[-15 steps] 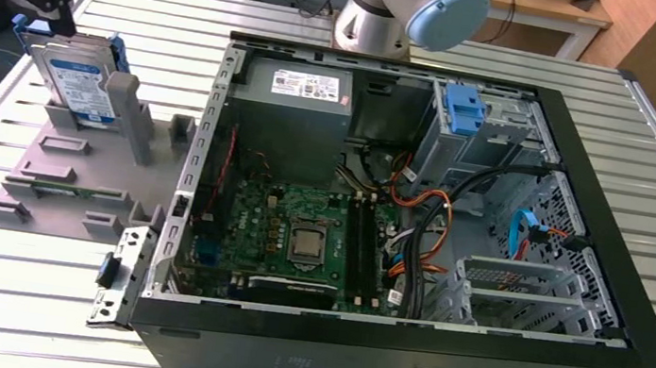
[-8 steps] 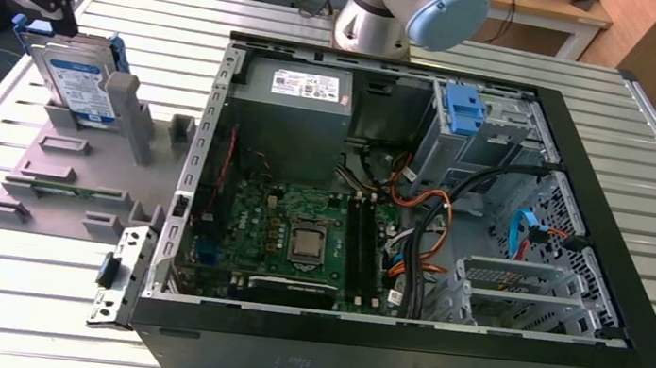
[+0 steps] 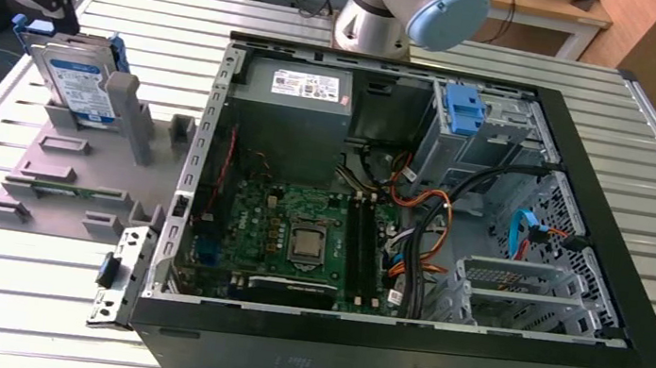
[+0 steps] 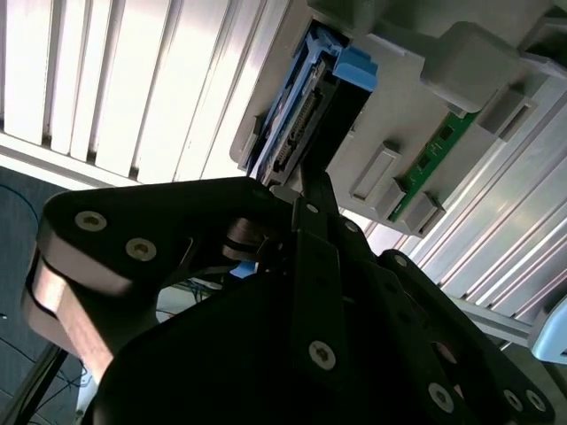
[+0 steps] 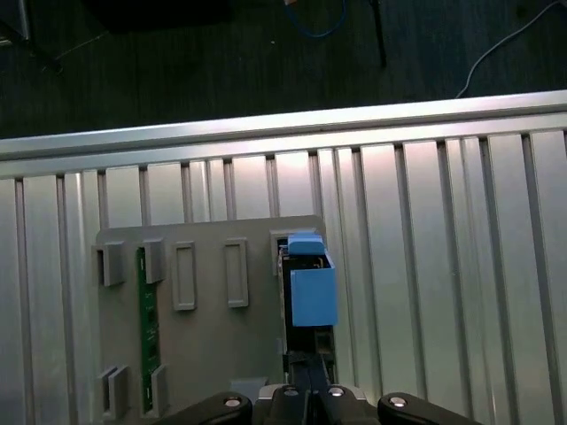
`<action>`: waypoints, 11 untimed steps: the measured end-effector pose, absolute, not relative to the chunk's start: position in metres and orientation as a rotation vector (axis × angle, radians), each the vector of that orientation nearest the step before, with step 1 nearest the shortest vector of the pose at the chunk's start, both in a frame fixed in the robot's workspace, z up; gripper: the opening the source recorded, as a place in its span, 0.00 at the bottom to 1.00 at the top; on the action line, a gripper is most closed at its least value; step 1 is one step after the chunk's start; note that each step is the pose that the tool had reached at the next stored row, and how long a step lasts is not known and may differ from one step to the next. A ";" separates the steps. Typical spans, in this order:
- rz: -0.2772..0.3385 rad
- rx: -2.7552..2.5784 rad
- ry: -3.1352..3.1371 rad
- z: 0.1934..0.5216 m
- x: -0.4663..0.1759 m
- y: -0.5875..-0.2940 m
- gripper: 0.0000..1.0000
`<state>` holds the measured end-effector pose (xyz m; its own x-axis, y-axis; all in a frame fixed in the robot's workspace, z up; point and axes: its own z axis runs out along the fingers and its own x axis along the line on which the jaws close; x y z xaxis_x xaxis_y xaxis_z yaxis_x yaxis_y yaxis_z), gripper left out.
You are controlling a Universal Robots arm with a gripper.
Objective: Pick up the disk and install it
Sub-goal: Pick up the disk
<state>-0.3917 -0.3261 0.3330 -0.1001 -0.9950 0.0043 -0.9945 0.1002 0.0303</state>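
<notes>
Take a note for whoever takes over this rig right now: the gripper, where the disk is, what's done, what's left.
Gripper: close over the disk's top edge. Whether it touches or grips it cannot be told.
Disk: upright in the grey holder, to the exterior view's left of the open computer case.
Done: nothing that shows; the disk is not lifted and not in the case.
Left: the pick-up and the install.

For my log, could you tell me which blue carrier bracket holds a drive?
The one upright in the grey holder, by the tool: it frames the disk. The bracket inside the case is bare.
</notes>
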 end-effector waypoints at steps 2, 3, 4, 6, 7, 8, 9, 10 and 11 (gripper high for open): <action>-0.031 2.092 -2.312 0.333 -0.392 -0.326 0.11; -0.031 2.091 -2.312 0.333 -0.392 -0.326 0.11; -0.031 2.091 -2.312 0.333 -0.392 -0.326 0.11; -0.031 2.091 -2.312 0.333 -0.392 -0.326 0.11; -0.031 2.091 -2.312 0.333 -0.392 -0.326 0.11; -0.031 2.091 -2.312 0.333 -0.392 -0.326 0.11; -0.031 2.091 -2.312 0.333 -0.392 -0.326 0.11; -0.031 2.091 -2.312 0.333 -0.392 -0.326 0.11; -0.031 2.091 -2.312 0.333 -0.392 -0.326 0.11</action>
